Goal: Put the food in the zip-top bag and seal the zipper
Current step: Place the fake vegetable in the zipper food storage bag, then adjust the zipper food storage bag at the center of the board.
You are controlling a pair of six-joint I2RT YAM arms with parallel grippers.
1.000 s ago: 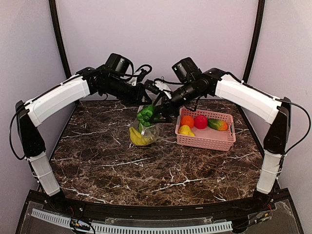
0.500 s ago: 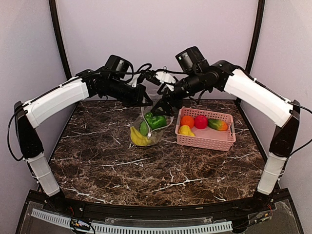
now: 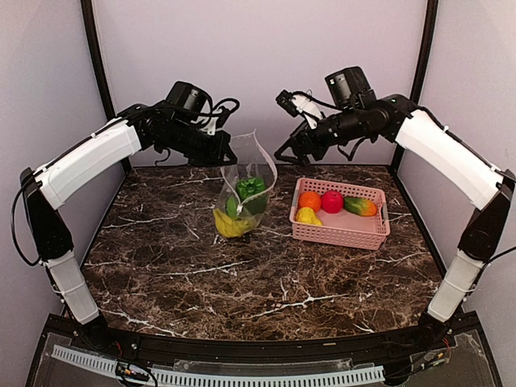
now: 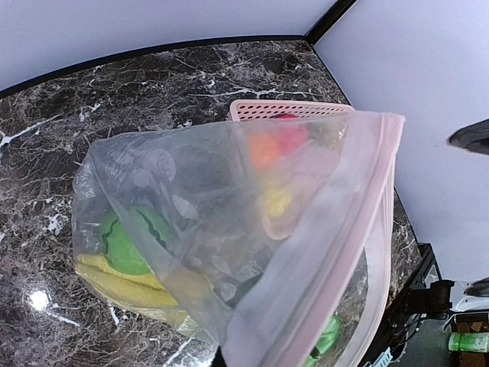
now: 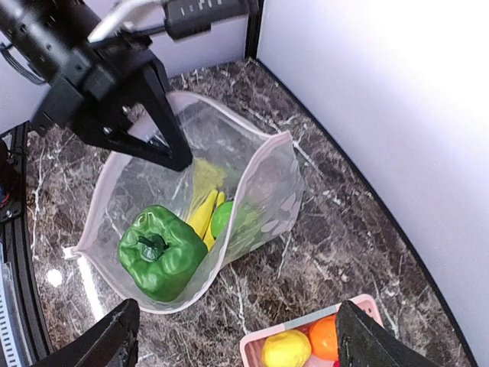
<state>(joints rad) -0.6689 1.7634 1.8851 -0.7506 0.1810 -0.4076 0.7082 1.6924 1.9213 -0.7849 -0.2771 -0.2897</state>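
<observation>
Now gripping: left gripper (image 3: 229, 158) pinches the zip-top bag (image 3: 251, 161) by its rim, mouth up, base on the table (image 3: 201, 274).
Other arm: right gripper (image 3: 290, 155) spread wide, empty, raised between bag and basket (image 3: 343, 234).
Bagged: green pepper (image 5: 160, 252), banana (image 3: 228, 226).
Next pick: orange (image 3: 310, 200); descend straight, close squarely across it.
Caution: hold the mouth taut.

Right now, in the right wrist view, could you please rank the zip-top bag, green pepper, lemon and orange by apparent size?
1. zip-top bag, clearly the largest.
2. green pepper, inside the bag.
3. lemon and orange look about alike, so I won't rank them.
</observation>
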